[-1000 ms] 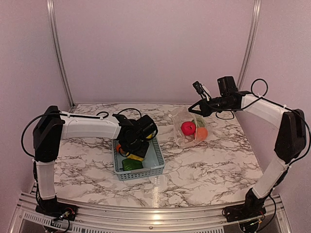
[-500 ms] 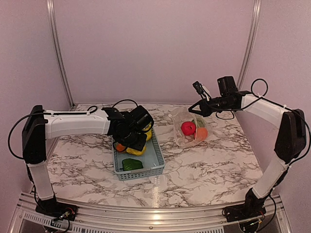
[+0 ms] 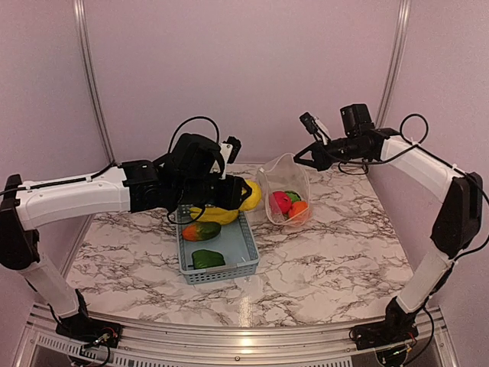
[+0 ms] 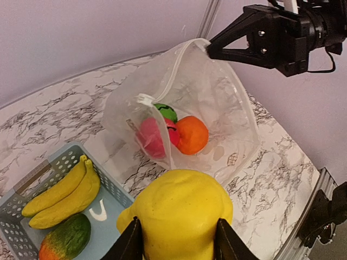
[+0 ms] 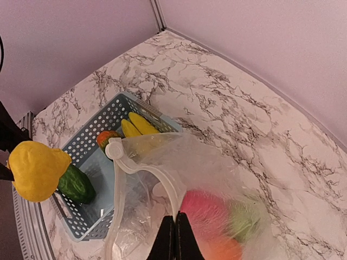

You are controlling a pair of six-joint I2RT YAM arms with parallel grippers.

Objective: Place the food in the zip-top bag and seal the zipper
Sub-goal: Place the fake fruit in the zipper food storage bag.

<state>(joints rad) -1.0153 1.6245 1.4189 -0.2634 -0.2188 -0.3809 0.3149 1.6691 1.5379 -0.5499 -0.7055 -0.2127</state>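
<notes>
Left gripper [image 4: 179, 241] clamps a yellow pear-shaped piece [image 4: 181, 211], which we see raised above the blue-grey basket [image 3: 237, 248]; half a second ago it was down inside. Bananas [image 4: 62, 192], a green-and-orange piece [image 4: 65, 238] and a dark green piece [image 3: 208, 258] lie in the basket. To the right, the zip-top bag [image 4: 227, 103] hangs open, holding a red piece [image 4: 154, 138], a green ball [image 4: 165, 112] and an orange ball [image 4: 191, 135]. Its small printed mark [image 4: 232, 158] seems too tiny to read. Right gripper [image 3: 300, 157] pinches the bag's zipper [image 4: 171, 78].

Robot lab test cell. Plain lilac walls [image 3: 244, 76] and aluminium posts [image 3: 93, 84] enclose a marble-print table [image 3: 321, 267].
</notes>
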